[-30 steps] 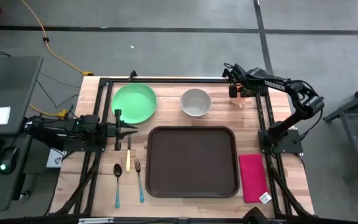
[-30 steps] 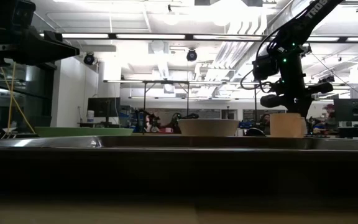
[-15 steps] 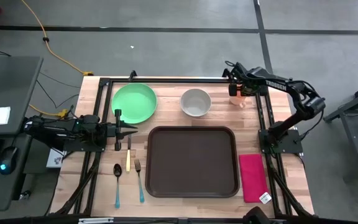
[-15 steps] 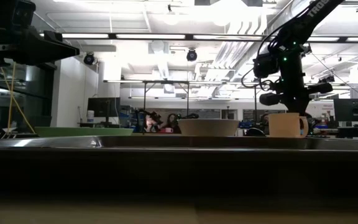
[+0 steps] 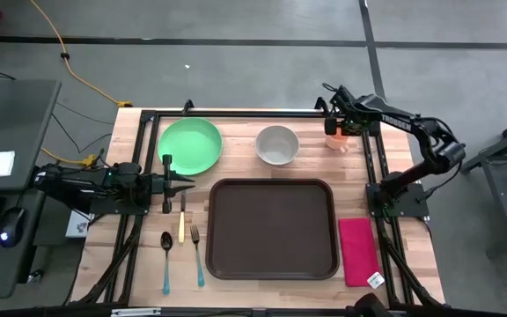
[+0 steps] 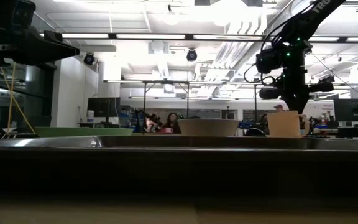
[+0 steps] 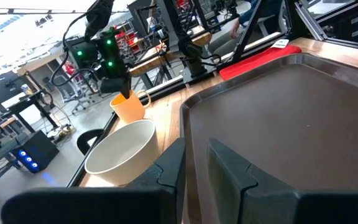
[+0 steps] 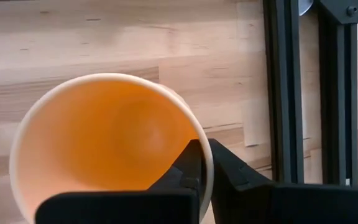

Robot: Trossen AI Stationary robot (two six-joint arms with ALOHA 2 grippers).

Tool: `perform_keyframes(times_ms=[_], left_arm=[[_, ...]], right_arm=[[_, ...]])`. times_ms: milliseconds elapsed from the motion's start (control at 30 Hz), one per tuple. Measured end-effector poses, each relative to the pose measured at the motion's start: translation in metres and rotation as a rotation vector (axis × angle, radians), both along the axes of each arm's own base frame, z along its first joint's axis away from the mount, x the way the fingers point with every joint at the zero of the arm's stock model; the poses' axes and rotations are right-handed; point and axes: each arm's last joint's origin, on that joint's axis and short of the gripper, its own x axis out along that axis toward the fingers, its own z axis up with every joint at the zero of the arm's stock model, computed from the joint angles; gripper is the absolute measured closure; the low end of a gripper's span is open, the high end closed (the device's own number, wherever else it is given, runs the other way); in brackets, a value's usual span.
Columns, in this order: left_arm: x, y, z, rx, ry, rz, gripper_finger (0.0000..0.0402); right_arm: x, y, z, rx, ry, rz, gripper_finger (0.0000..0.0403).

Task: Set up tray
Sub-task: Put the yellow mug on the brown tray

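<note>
The dark-brown tray [image 5: 273, 231] lies in the middle of the table. An orange cup [image 5: 335, 141] with a handle [image 6: 303, 124] stands at the far right, beside the white bowl [image 5: 277, 144]. My right gripper [image 5: 336, 130] points down over the cup and is shut on it. In the low view the tray's rim hides the cup's base. My left gripper [image 5: 187, 183] hovers level at the left, near the green plate [image 5: 189, 145]. Its fingers [image 7: 229, 171] stand slightly apart with nothing between them. My right gripper pinches the cup's rim [image 8: 202, 146] between its two fingers, one finger [image 8: 190, 163] inside the cup and one [image 8: 230, 169] outside. The fingers come from above, pointing steeply down. The cup stays about upright with its mouth up. I cannot tell whether its base is off the table.
A red-pink napkin [image 5: 357, 252] lies right of the tray. A spoon [image 5: 166, 261], a knife [image 5: 181, 225] and a fork [image 5: 197, 255] lie to the tray's left. Black frame rails [image 5: 370, 158] run along the table's sides and far edge, close to the cup.
My right gripper has risen a little over the cup. The cup has turned slightly under it, and its handle now shows on the cup's right side in the low view.
</note>
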Motion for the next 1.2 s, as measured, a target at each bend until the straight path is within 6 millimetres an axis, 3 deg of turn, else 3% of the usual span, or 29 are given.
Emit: perform_keyframes(times_ms=[767,1200], left_arm=[[0.0,0.0,0.0,0.0,-0.001,0.0,0.0305],[0.0,0.0,0.0,-0.001,-0.001,0.0,0.0305]], right_arm=[[-0.015,0.036,0.041,0.0,-0.146,0.018,0.0402],[0.006,0.065,0.046,0.059,-0.206,0.114,0.0403]])
